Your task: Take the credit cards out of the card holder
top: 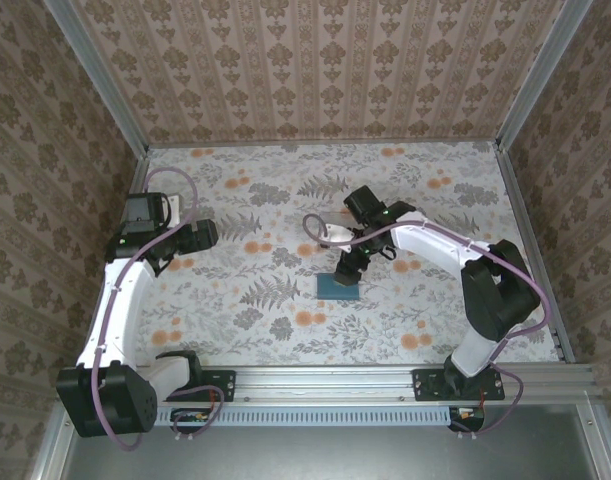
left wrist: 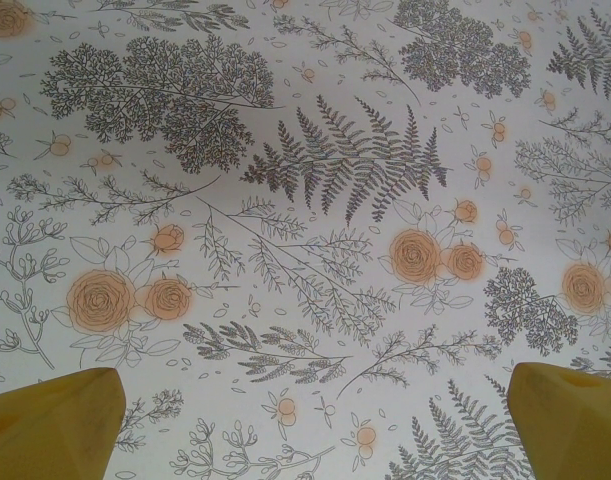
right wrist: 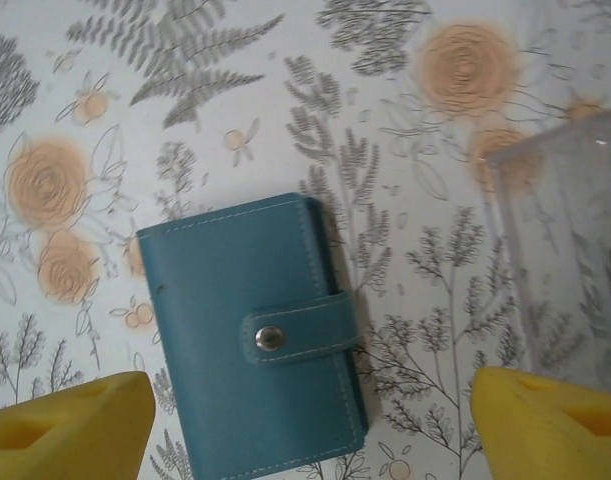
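The small rectangular teal-blue leather card holder has pale stitching along its edges and a silver snap on its strap. The flat white tabletop is printed with grey ferns and orange roses. The clear plastic tray is colourless. The soft foam fingertips of the right gripper are yellow. The walls carry beige-brown damask stripes.
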